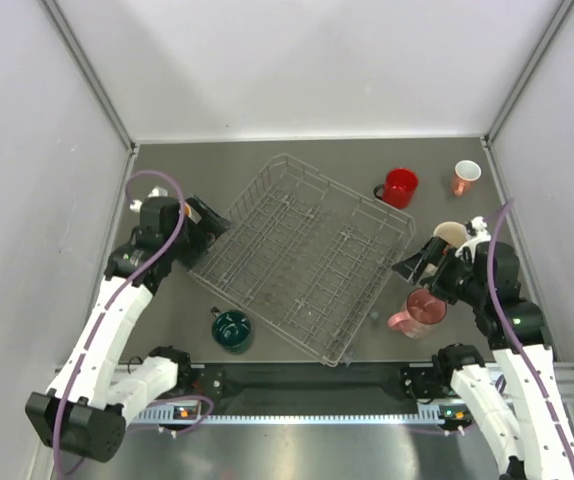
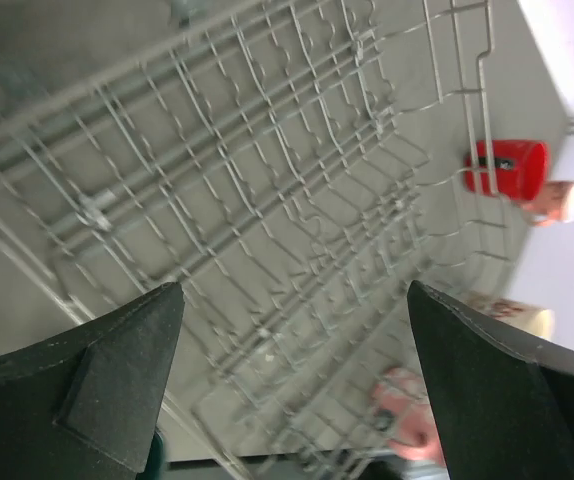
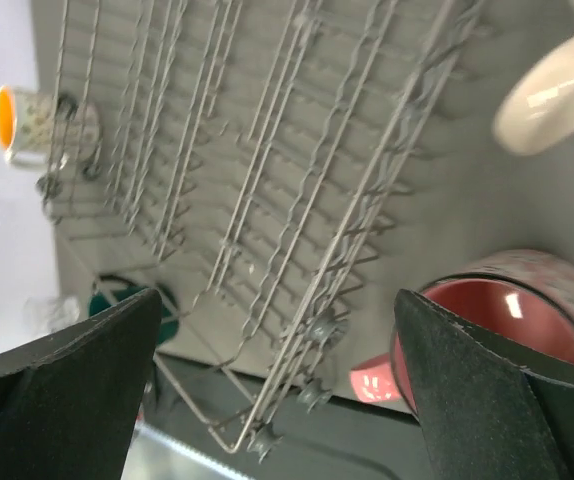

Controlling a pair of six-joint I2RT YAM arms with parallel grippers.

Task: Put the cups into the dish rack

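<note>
Surface (image 1: 192, 168) dark grey, walled at left, back and right. Positions are read off the top view, clock taken from the rack's centre.

Small pale cup (image 1: 135, 205) at 10 o'clock, between the rack and the left wall and half hidden by the left arm. Left hand (image 1: 207, 222) at 9–10 o'clock, just off the rack's upper-left edge. Its fingers (image 2: 117, 390) are spread wide with nothing between them. Little room on this side: arm, cup and rack crowd together.

Teal mug (image 1: 231, 330) at 7 o'clock, mouth up, near the rack's lower-left edge but apart from it, with bare surface around it.

Dish rack (image 1: 297, 250) sits mid-surface, turned so its corners point like a diamond, and holds no cups. Its near corner comes close to the front edge by the arm bases. A narrow bare band runs along the back wall at 12 o'clock.

Red mug (image 1: 399, 187) at 1–2 o'clock, near the rack's upper-right edge, not touching. Salmon cup (image 1: 464, 177) farther out, close to the right wall in the back corner.

Right hand (image 1: 417, 262) at 3–4 o'clock, just beside the rack's right corner, fingers (image 3: 497, 390) wide and holding nothing. Cream mug (image 1: 450, 235) just behind it, partly hidden by the arm. Pink mug (image 1: 422, 312) at 4–5 o'clock, directly under the right hand, near the rack's lower-right edge. That side is tight between rack and wall.
</note>
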